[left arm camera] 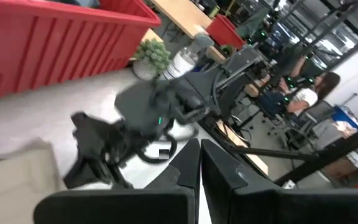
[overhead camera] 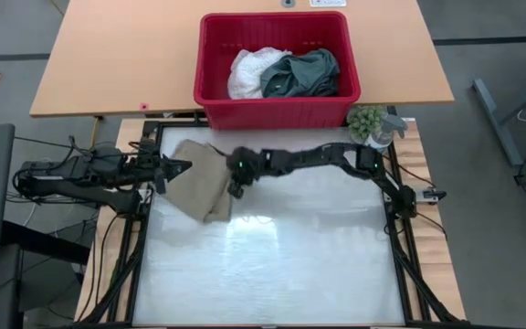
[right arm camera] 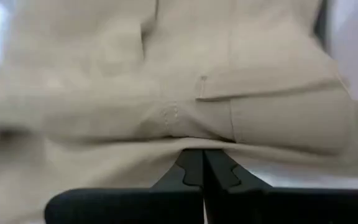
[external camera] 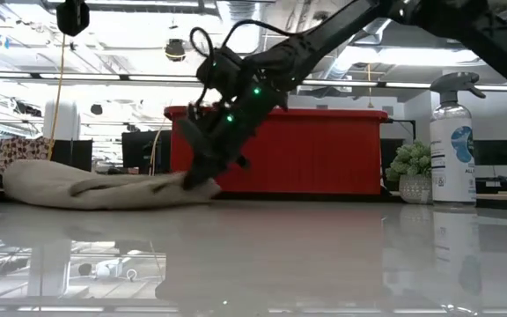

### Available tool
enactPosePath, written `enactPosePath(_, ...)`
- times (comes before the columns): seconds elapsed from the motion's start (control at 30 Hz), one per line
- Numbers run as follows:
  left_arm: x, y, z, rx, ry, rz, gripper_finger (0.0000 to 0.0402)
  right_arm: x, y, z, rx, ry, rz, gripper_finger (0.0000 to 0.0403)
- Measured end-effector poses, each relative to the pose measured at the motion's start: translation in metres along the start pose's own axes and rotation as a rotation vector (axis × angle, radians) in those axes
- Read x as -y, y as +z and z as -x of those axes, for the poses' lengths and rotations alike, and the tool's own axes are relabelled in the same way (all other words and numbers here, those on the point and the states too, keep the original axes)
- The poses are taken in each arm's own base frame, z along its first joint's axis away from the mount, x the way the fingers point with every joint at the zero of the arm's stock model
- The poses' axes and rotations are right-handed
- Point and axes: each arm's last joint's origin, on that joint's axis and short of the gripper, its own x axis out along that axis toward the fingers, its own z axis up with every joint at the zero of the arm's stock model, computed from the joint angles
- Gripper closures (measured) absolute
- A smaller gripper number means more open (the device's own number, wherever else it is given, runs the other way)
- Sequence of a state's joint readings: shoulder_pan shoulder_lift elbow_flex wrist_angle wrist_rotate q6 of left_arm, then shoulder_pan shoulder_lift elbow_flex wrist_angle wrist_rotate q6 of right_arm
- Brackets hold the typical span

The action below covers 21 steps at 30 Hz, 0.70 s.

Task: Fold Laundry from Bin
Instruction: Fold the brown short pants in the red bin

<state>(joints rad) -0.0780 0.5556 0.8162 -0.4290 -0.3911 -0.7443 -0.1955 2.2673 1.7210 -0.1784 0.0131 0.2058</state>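
- The beige-khaki garment [overhead camera: 202, 180] lies loosely folded on the table [overhead camera: 281, 265] near its far left corner, just in front of the bin [overhead camera: 277, 108]; the white garment [overhead camera: 247, 71] and the dark teal-green garment [overhead camera: 301, 73] sit inside the bin, not yet taken out.
- The right gripper [overhead camera: 236, 189] is clenched with nothing between its fingers, its tip pressed at the garment's right-hand edge. A push from there could drag the top layer, bunching the fold or sliding the whole piece toward the table's left edge.
- The left gripper [overhead camera: 183, 166] is also clenched and empty, raised well above the table, clear of the garment. With neither gripper pinning the cloth, a smoothing stroke would likely shift it rather than flatten it.
- The two grippers only look near each other from above; the left one is held much higher than the right.
- From above, the right arm covers part of the garment's edge, so whether the layers line up there cannot be told.
- The right wrist view shows only cloth close up, and the bin's lower contents are hidden under the two garments.
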Motion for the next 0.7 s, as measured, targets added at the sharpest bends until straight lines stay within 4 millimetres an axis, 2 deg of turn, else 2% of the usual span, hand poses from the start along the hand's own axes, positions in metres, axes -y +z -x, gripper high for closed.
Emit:
enactPosePath(0.17, -0.001, 0.001, 0.0, 0.025, 0.027, -0.003, 0.0401, 0.026, 0.037, 0.012, 0.09, 0.004, 0.028, 0.0388)
enactPosePath(0.37, -0.001, 0.001, 0.0, 0.03, 0.032, -0.007, 0.0401, 0.028, 0.059, 0.034, 0.017, -0.098, 0.107, 0.0388)
enactPosePath(0.47, -0.001, 0.001, 0.0, 0.03, 0.032, -0.007, 0.0401, 0.015, 0.06, 0.041, -0.044, -0.061, 0.12, 0.0388)
enactPosePath(0.57, -0.001, 0.001, 0.0, 0.03, 0.032, -0.007, 0.0401, -0.01, 0.054, 0.042, -0.076, -0.027, 0.161, 0.0388)
enactPosePath(0.7, -0.001, 0.001, 0.0, 0.029, 0.032, -0.023, 0.0401, -0.031, 0.036, 0.025, -0.126, -0.005, 0.152, 0.0388)
